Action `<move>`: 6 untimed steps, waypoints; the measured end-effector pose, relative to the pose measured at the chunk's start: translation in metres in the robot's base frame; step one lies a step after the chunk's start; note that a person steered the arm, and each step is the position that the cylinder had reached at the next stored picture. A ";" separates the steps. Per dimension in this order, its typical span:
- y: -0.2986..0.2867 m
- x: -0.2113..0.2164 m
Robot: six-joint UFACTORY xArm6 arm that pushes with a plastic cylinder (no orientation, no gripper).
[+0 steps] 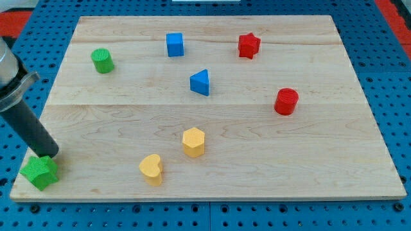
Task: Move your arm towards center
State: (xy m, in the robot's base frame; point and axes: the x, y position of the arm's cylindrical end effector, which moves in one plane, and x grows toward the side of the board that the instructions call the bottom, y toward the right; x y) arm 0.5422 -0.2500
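My rod comes in from the view's left edge and my tip (50, 154) rests at the board's bottom left corner, touching or just above the green star block (40, 172). A green cylinder (102, 60) stands at the top left. A blue cube (174, 44) sits at the top middle and a blue triangle (200, 82) lies near the board's centre. A red star (248, 45) is at the top right and a red cylinder (286, 101) at the right. A yellow hexagon (193, 142) and a yellow heart (151, 169) sit at the bottom middle.
The blocks lie on a wooden board (321, 154) that rests on a blue perforated base (398, 77). The board's bottom edge runs just below the green star.
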 end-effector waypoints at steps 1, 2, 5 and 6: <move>0.015 -0.007; 0.033 -0.013; 0.077 -0.055; 0.087 -0.074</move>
